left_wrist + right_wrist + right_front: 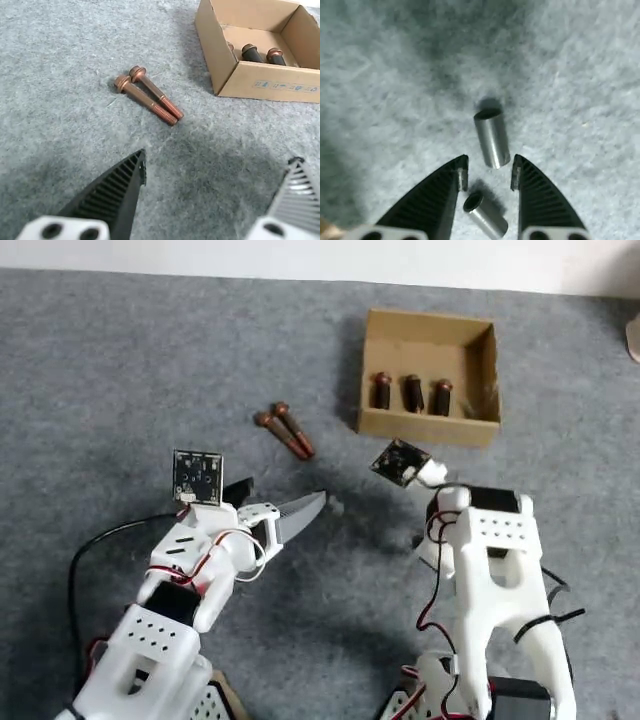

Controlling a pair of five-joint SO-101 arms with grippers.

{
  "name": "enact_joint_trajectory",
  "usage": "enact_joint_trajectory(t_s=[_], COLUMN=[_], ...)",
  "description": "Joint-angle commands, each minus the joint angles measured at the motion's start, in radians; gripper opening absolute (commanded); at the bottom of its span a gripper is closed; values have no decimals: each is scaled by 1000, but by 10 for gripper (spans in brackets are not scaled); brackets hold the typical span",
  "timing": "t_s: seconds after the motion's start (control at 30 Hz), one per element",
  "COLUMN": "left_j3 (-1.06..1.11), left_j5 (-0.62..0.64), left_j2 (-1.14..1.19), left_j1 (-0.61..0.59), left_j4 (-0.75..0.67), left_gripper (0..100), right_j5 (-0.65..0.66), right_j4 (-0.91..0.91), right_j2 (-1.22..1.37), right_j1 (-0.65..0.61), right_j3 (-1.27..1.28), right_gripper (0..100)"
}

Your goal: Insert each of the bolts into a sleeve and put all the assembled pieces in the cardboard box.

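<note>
Both claws hang open and empty over the grey counter (pixel 100 390): the right claw (pixel 490 167) straddles one sleeve (pixel 485 214), a second sleeve (pixel 491 137) lying at its tips; the left claw (pixel 218 162) faces two bolts (pixel 150 95) lying side by side. Farther off, the cardboard box (pixel 425 427) holds three assembled pieces (pixel 412 393)

And here's the bench (pixel 120 370), wrapped in a grey, felt-like covering that runs to every edge, mottled with soft shadows. Along the far edge sits a pale white strip (pixel 300 258), and at the right edge, near the far corner, a small pale rounded object (pixel 634 338) pokes in. At the near edge, a brown scrap (pixel 228 698) shows.
</note>
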Motion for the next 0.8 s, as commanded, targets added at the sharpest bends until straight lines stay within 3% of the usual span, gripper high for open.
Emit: enact_joint_trajectory(t_s=[0.0, 0.3, 0.57, 0.63, 0.77], left_j3=[-5, -5, -5, -5, -5], left_j5=[-2, -2, -2, -2, -2], left_j2=[-5, -5, -5, -5, -5], left_j1=[-10, -10, -10, -10, -10], left_j4=[-20, -20, -20, -20, -20], left_gripper=[396, 396, 396, 396, 396], right_j5=[17, 18, 8, -37, -140], right_j4=[-79, -225, -355, -377, -377], right_j2=[-33, -21, 236, 280, 251], right_j1=[1, -4, 1, 2, 2], right_j3=[21, 151, 176, 174, 174], right_gripper=[134, 135, 88, 0, 3])
